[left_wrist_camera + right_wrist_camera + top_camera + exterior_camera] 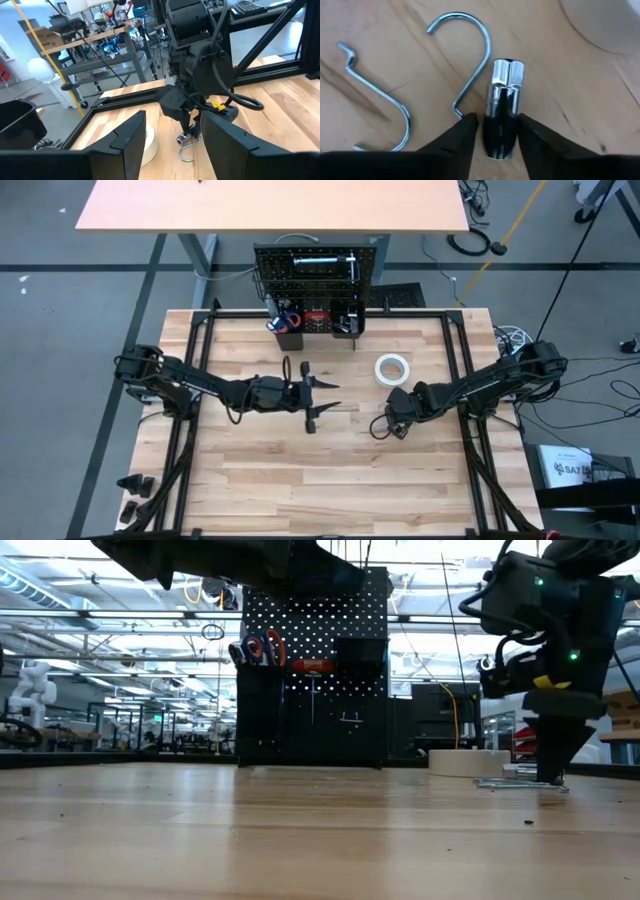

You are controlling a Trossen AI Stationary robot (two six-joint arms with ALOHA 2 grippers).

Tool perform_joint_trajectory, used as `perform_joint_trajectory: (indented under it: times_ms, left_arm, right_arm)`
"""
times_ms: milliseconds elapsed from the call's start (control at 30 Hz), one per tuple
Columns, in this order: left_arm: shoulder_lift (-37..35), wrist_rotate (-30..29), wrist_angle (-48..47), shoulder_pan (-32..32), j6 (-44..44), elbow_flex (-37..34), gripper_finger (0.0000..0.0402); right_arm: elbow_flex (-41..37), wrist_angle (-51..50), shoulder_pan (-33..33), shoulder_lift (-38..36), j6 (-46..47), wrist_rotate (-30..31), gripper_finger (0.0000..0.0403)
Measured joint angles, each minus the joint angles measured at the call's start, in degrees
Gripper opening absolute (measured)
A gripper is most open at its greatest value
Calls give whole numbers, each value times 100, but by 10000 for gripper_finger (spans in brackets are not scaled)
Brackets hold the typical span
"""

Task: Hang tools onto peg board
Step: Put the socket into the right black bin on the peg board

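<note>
Chrome catches the light down on the tan table (300,480): a short silver socket (503,100) lies flat on the wood on the right side, one end pointing away from the right gripper (496,131). That gripper stands over it with one dark finger just to either side of the socket, close in against it, though I cannot tell whether they are pressing it or only bracketing it. From the low view the gripper's tip is right down at the tabletop with the metal beneath it. Just beside the socket lie two bent wire hooks (380,95), loose on the boards and apart from each other.

A white tape roll (392,368) sits flat a little behind the right gripper, toward the peg board (318,265). The board stands upright at the table's far edge, black and dotted with holes. The scissors (272,648) and a red tool (312,666) sit at its lower part, by the black bins (318,322).

Near the middle of the table the left gripper (318,398) hangs above the wood with its fingers spread apart and nothing between them, facing the right arm.
</note>
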Motion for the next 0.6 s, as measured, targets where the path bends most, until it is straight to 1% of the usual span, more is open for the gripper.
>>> perform_joint_trajectory:
  times_ms: [133, 167, 267, 433, 500, 600]
  left_arm:
    - [0, 29, -9, 0, 0, 0, 189]
    - [0, 34, -14, -1, 0, 0, 189]
    - [0, 282, -50, 0, 2, 0, 189]
    - [0, 1280, -64, -2, -2, 0, 189]
    - [0, 1418, -79, -7, -54, 0, 189]
    - [15, 1426, -88, 0, -194, 0, 189]
  right_arm:
    - [2, 53, -4, -2, -148, -154, 83]
    - [2, 52, -4, -3, -223, -158, 79]
    - [3, 40, -3, -40, -409, -134, 79]
    - [26, 9, 18, -364, -579, -158, 79]
    - [104, 26, 59, -557, -660, -143, 79]
    - [229, 307, 201, -836, -854, 48, 79]
